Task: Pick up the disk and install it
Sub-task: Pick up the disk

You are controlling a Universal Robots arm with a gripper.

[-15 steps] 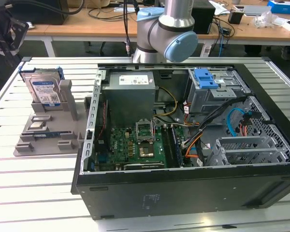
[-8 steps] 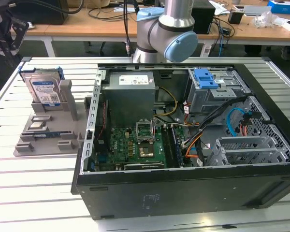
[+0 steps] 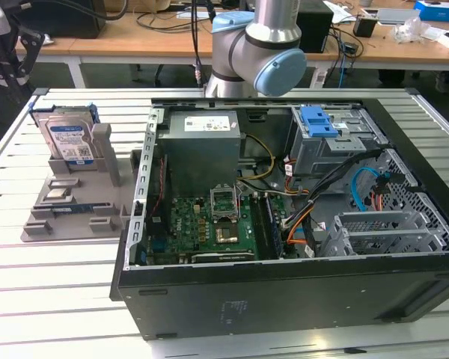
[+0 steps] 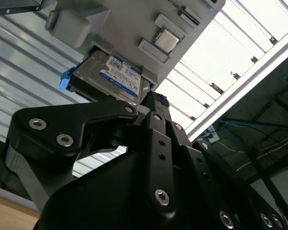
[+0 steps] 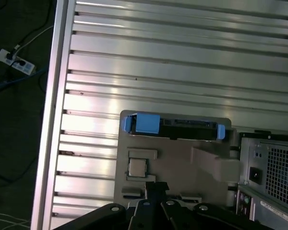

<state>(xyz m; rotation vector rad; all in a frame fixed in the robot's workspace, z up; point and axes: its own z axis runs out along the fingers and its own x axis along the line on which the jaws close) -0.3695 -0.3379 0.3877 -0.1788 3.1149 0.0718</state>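
You have the exterior view high, angled down across the slatted table (image 3: pixel 52 299) onto the open computer case (image 3: pixel 284 307). Both wrist views look from closer in. All three share the grey holder (image 3: pixel 82 183) with the disk (image 3: pixel 69 140).

Silver disk (image 3: pixel 69 140) (w/ blue carrier), upright in grey holder (image 3: pixel 69 218)

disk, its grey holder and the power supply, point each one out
disk (image 3: pixel 69 142): exterior view, on its white-and-blue label.
grey holder (image 3: pixel 105 151): exterior view, on its upright post.
power supply (image 3: pixel 202 157): exterior view, on its grey side panel.
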